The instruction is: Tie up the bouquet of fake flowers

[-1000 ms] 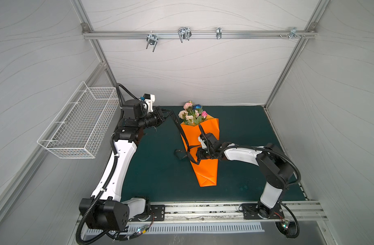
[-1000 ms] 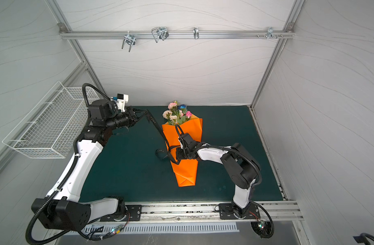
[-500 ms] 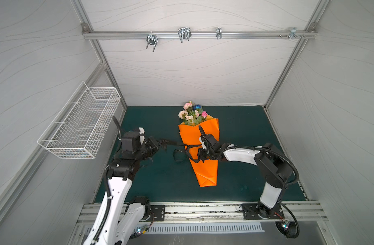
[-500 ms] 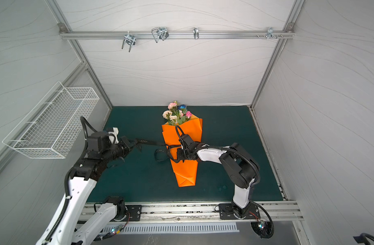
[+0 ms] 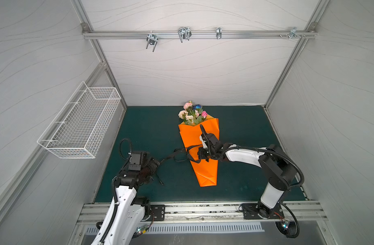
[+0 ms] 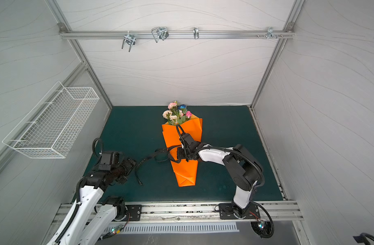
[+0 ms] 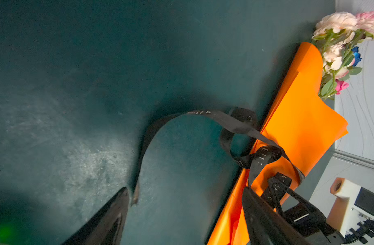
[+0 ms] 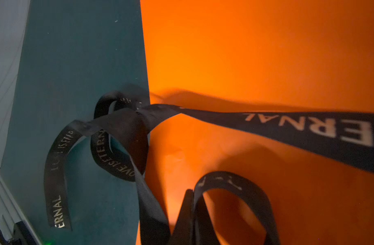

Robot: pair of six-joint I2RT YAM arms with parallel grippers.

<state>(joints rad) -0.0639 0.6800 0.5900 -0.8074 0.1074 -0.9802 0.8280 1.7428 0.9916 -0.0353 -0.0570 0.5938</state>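
Left wrist view: left gripper (image 7: pixel 185 188) wide open, empty, black ribbon (image 7: pixel 203 115) end beside one finger (image 7: pixel 118 203).
In both top views the bouquet of fake flowers (image 5: pixel 192 112) lies wrapped in orange paper (image 5: pixel 204 169) on the green mat (image 5: pixel 150 131), blooms toward the back wall (image 5: pixel 192 74); the right gripper (image 5: pixel 201 153) is clamped on the ribbon.

In both top views we look steeply down from high at the front toward the back wall (image 5: pixel 182 74), far enough off to hold the whole mat (image 5: pixel 152 135); they overlap almost fully. Our left wrist camera sits low over the mat, facing the orange paper (image 7: pixel 298 127) and flowers (image 7: pixel 338 38) at upper right. Our right wrist camera hovers close above that paper; both wrist views share the ribbon (image 8: pixel 126 127).
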